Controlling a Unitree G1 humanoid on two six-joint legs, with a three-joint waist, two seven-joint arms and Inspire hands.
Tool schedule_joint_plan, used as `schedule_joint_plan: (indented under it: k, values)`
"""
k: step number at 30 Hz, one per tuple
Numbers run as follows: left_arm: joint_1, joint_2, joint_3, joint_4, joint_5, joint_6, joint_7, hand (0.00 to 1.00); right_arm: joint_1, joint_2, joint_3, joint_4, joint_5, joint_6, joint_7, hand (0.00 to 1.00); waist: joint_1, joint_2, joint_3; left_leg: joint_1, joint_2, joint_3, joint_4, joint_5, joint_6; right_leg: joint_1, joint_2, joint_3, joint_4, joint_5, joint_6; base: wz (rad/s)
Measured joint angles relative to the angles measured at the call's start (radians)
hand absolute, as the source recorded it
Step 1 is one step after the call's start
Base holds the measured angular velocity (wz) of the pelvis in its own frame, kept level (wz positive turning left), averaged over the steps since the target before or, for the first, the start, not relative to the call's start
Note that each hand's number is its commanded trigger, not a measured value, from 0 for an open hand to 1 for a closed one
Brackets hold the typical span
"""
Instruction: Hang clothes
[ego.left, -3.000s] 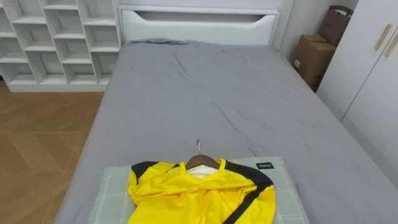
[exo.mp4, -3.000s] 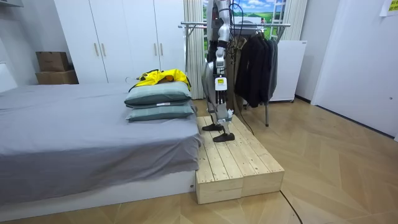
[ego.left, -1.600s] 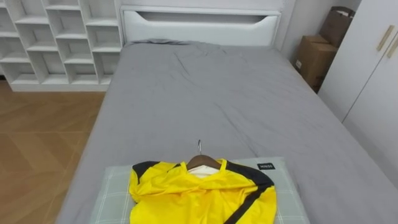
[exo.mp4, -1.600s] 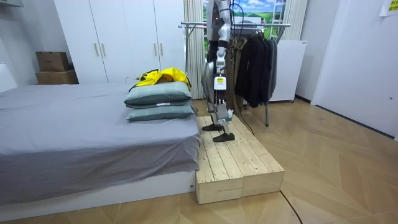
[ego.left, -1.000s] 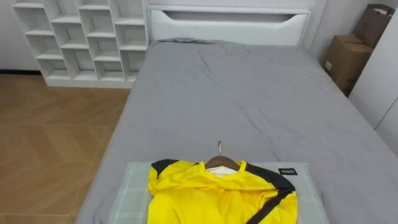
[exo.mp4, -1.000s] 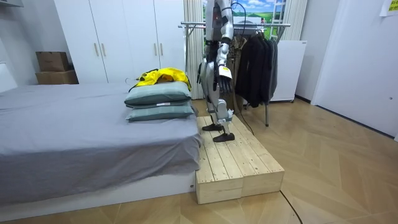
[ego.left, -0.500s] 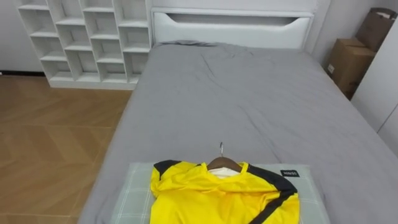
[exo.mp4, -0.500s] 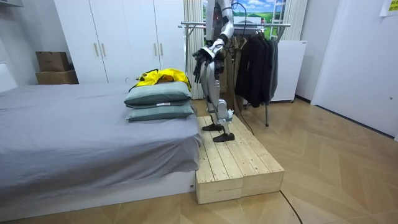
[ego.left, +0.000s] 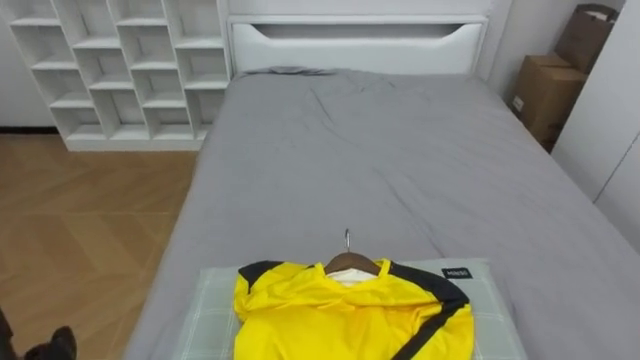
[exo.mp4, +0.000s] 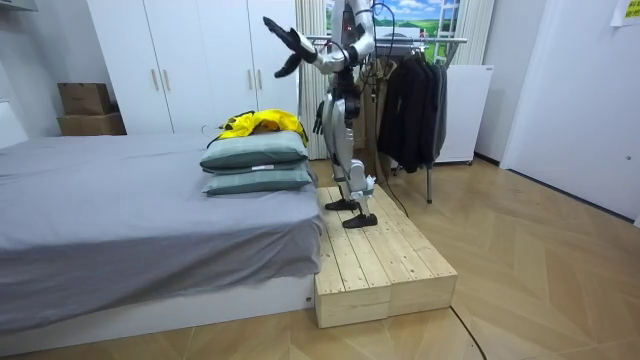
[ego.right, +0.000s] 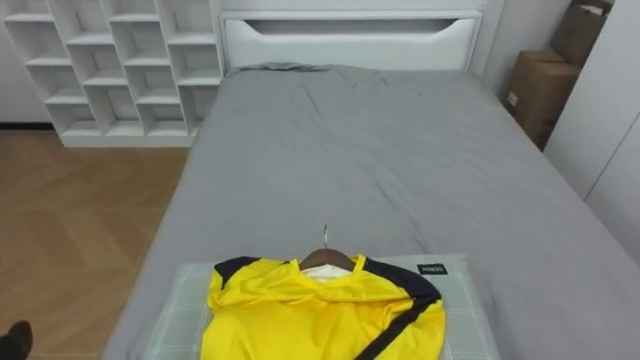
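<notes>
A yellow jacket (ego.left: 345, 310) with black trim lies on a wooden hanger (ego.left: 352, 264), its metal hook (ego.left: 347, 240) pointing up the bed. It rests on a pale green checked pillow (ego.left: 212, 312), the top of two stacked pillows (exo.mp4: 255, 165) at the bed's end. I stand on a wooden platform (exo.mp4: 380, 260) beside them, facing the bed. My left hand (exo.mp4: 285, 40) is raised high over the pillows, open with fingers spread and nothing in it; its dark fingertips (ego.left: 55, 345) show at the lower left. My right hand (exo.mp4: 320, 120) hangs by my hip. A clothes rack (exo.mp4: 405, 40) stands behind me.
The grey bed (ego.left: 380, 170) stretches ahead to a white headboard (ego.left: 355, 40). A white shelf unit (ego.left: 110, 70) stands at the far left beyond wooden floor. Cardboard boxes (ego.left: 545, 95) and a white wardrobe (ego.left: 620, 130) are on the right. Dark clothes (exo.mp4: 410, 100) hang on the rack.
My left arm has swung up from my side, reaching out over the pillows. The eye view has shifted sideways. The jacket has not moved.
</notes>
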Motion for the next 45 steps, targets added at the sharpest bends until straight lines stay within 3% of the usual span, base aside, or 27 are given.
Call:
schedule_joint_plan:
  k: [7, 12, 15, 21, 27, 34, 45]
  values:
    - [-0.038, 0.001, -0.046, -0.036, 0.160, 0.004, -0.050, 0.00, 0.001, -0.008, 0.002, -0.001, -0.007, -0.002, 0.015, 0.00, -0.017, 0.003, 0.0025, 0.000, 0.001, 0.012, -0.002, 0.000, 0.000, -0.006, 0.001, 0.008, 0.001, 0.000, 0.000, -0.04]
    - [-0.077, 0.004, -0.063, -0.036, 0.192, 0.015, -0.085, 0.00, 0.000, -0.019, 0.001, -0.001, -0.042, -0.003, 0.019, 0.00, -0.031, 0.005, 0.0050, -0.003, 0.002, 0.023, -0.005, 0.000, 0.000, -0.015, 0.002, 0.017, 0.006, 0.000, 0.001, -0.07]
    - [-0.097, 0.021, -0.089, -0.036, 0.213, 0.028, -0.095, 0.00, 0.001, -0.019, 0.001, 0.001, -0.057, -0.002, 0.018, 0.00, -0.047, 0.000, 0.0045, -0.004, 0.004, 0.024, -0.005, 0.000, 0.000, -0.017, 0.001, 0.017, 0.006, 0.001, 0.000, -0.01]
    - [-0.133, 0.037, -0.128, -0.036, 0.269, 0.034, -0.112, 0.00, 0.003, -0.026, 0.011, 0.036, -0.107, 0.005, 0.011, 0.00, -0.050, 0.001, 0.0041, 0.001, 0.006, 0.033, -0.005, 0.000, 0.000, -0.017, 0.002, 0.027, 0.006, 0.006, -0.001, -0.06]
    - [-0.162, 0.039, -0.136, -0.036, 0.277, 0.077, -0.132, 0.00, -0.002, -0.027, 0.011, 0.038, -0.152, 0.037, 0.011, 0.00, -0.077, 0.011, 0.0073, 0.003, 0.006, 0.034, -0.006, 0.000, 0.000, -0.018, 0.002, 0.031, 0.005, 0.009, 0.000, -0.01]
    - [-0.198, 0.040, -0.195, -0.036, 0.278, 0.100, -0.171, 0.00, -0.005, -0.032, 0.012, 0.043, -0.190, 0.049, 0.003, 0.00, -0.090, 0.030, 0.0142, 0.011, 0.004, 0.034, -0.019, 0.000, 0.000, -0.018, 0.004, 0.049, 0.004, 0.010, 0.003, -0.03]
    - [-0.249, 0.043, -0.258, -0.034, 0.278, 0.121, -0.265, 0.00, -0.002, -0.026, 0.033, 0.078, -0.266, 0.088, 0.014, 0.00, -0.136, 0.027, 0.0156, 0.021, 0.014, 0.067, -0.020, 0.000, 0.000, -0.017, 0.005, 0.063, 0.009, 0.011, 0.003, -0.06]
